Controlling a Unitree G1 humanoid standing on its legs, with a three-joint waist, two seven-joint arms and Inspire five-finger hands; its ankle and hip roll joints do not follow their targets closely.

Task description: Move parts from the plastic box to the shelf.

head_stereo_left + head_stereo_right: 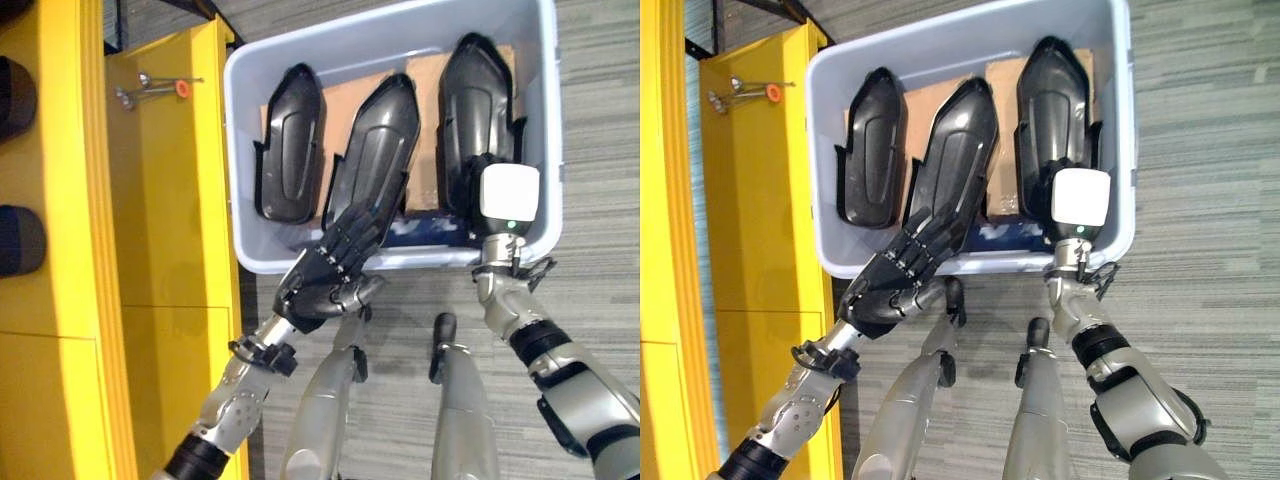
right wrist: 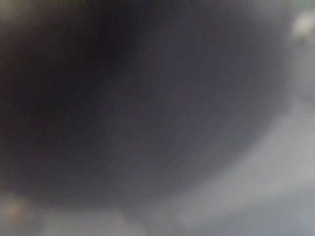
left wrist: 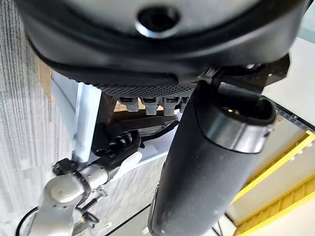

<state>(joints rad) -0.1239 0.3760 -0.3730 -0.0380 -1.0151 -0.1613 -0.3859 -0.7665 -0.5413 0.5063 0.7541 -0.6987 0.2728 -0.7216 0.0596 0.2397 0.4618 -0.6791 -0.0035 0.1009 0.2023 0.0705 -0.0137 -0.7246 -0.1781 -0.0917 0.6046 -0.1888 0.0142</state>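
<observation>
Three black parts stand in the plastic box (image 1: 250, 70), upper centre. Left hand (image 1: 335, 265) lays straight fingers on the middle part (image 1: 375, 140); right hand (image 1: 495, 185) covers the right part (image 1: 478, 90), grip unreadable. Yellow shelf (image 1: 160, 200) at left.

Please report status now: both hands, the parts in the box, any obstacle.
Left hand open, fingers straight on middle part. Right hand at right part, fingers hidden. Three parts in plastic box, more on yellow shelf. Nothing blocking.

Silver-grey arms — dark left hand (image 1: 325, 275), white-capped right hand (image 1: 508, 195).
</observation>
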